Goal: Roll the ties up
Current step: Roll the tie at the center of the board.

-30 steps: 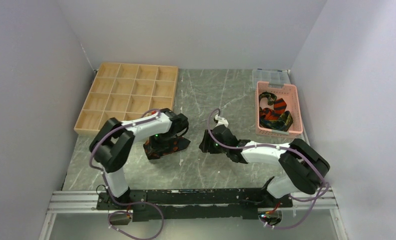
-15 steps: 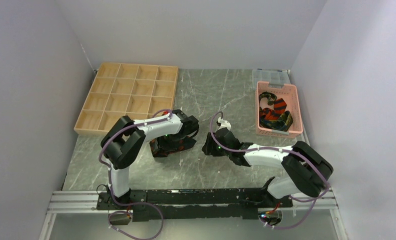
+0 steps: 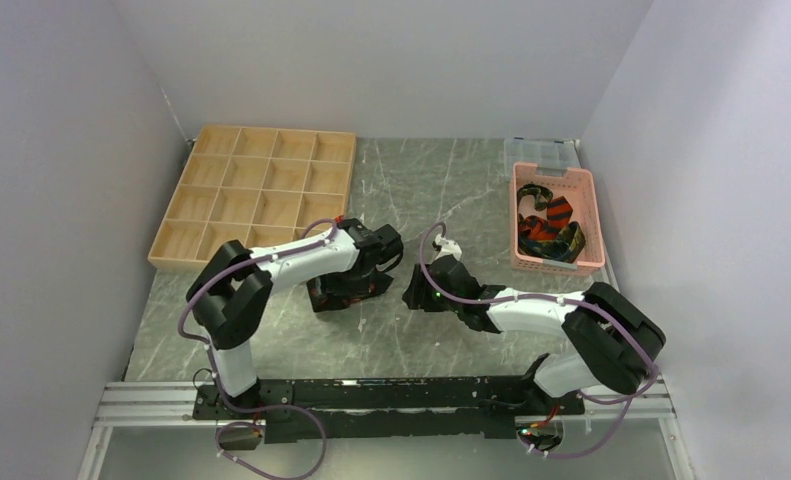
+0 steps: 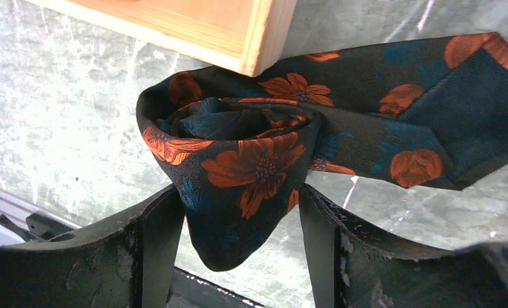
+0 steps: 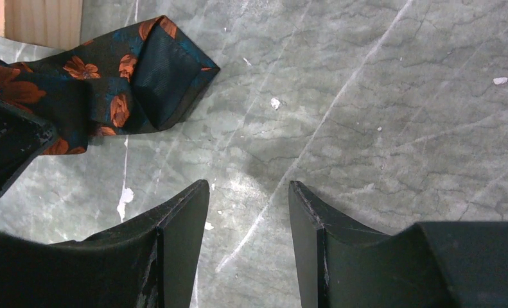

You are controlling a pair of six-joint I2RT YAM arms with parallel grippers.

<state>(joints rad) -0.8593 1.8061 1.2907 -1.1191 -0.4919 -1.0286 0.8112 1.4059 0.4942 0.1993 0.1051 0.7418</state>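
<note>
Left gripper (image 4: 239, 192) fingers (image 4: 155, 244) stand wide on either side of the rolled tie (image 4: 251, 154); fabric brushes both inner faces but looks unsqueezed, so I read it as let go, not clamped. Coil sits on the table (image 5: 399, 96) just beside the tray (image 4: 264, 32) corner, touching or not I can't tell. It's loose, and the wide tail (image 5: 161, 70) runs out flat to the right, unrolled. Right gripper (image 5: 248, 186) is partly open, holds nothing and hovers over bare table near the tail's tip. More ties (image 3: 546, 225) wait in the basket (image 3: 553, 174) far right. My read: between bites of the roll, this tie maybe half done. To do it well, right pins the tail flat near the tip so it can't drag. Left closes low across the full coil width, not just the outer wrap, then turns toward the tail in short bites with edges aligned so it doesn't cone. Ease the coil clear of the tray corner first or it may snag. Risk: slick fabric, so the coil could spring open if left unclamped
</note>
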